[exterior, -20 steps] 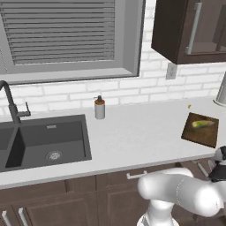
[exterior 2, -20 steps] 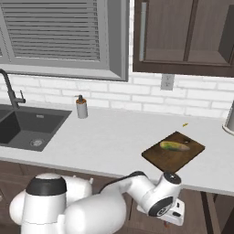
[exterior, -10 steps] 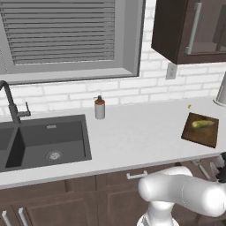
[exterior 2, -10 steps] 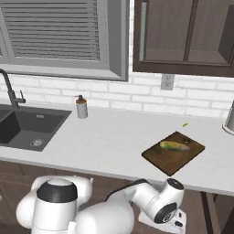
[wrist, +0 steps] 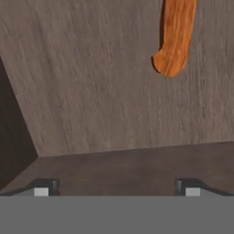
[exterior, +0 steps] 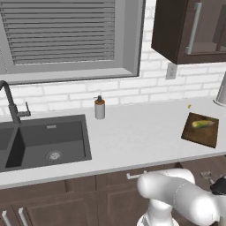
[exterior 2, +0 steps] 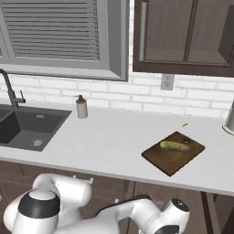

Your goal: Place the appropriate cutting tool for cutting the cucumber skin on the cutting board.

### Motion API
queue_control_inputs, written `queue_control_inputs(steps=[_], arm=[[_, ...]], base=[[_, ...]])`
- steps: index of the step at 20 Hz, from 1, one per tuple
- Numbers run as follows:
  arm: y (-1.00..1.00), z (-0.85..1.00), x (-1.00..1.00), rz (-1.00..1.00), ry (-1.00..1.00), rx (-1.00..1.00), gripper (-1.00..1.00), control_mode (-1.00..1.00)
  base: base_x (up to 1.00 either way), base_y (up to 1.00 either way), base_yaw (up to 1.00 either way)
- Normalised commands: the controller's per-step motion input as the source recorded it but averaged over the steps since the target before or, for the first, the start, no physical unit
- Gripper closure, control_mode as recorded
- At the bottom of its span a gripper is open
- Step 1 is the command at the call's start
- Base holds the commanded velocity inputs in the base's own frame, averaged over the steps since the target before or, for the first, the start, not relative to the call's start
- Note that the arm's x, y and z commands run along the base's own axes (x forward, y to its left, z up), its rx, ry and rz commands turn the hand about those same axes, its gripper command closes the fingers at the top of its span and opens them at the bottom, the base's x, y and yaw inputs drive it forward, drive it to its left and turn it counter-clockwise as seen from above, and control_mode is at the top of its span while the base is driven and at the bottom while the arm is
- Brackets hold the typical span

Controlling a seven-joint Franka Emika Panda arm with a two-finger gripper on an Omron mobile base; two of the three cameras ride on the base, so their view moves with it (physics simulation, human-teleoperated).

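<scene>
The dark brown cutting board [exterior: 197, 133] [exterior 2: 170, 160] lies on the counter at the right, with the small yellow-green cucumber [exterior: 203, 124] [exterior 2: 174, 146] on top of it. My arm reaches down below the counter's front edge. In the hand view my gripper [wrist: 116, 188] is open, its fingertips [wrist: 45, 187] far apart with nothing between them. It looks at a grey-brown wooden floor that seems to be the inside of a drawer. An orange-brown curved wooden handle [wrist: 173, 36] lies there, ahead of the gripper and apart from it. What tool it belongs to is cut off.
A dark sink [exterior: 44, 141] with a black faucet [exterior: 11, 101] sits at the left. A soap dispenser [exterior: 99, 108] [exterior 2: 82, 107] stands by the wall. A metal vessel [exterior: 220, 90] is at the far right. Dark cabinets hang above; a dark side wall [wrist: 13, 119] bounds the drawer.
The arm has sunk lower in front of the cabinets; the hand has dropped out of the bottom of the right base view. Board, cucumber and counter items have not moved.
</scene>
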Motion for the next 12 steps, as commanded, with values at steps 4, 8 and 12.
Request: queue_control_inputs(steps=[4,8,12], arm=[[0.0,0.24,-0.48,0.0,0.01,0.0,-1.0,-1.0],[0.0,0.52,0.74,0.0,0.0,0.0,-1.0,-1.0],[0.0,0.23,0.95,-0.01,-0.02,0.0,-1.0,-1.0]], base=[[0.0,0.0,0.0],[0.0,0.0,0.0],[0.0,0.0,0.0]])
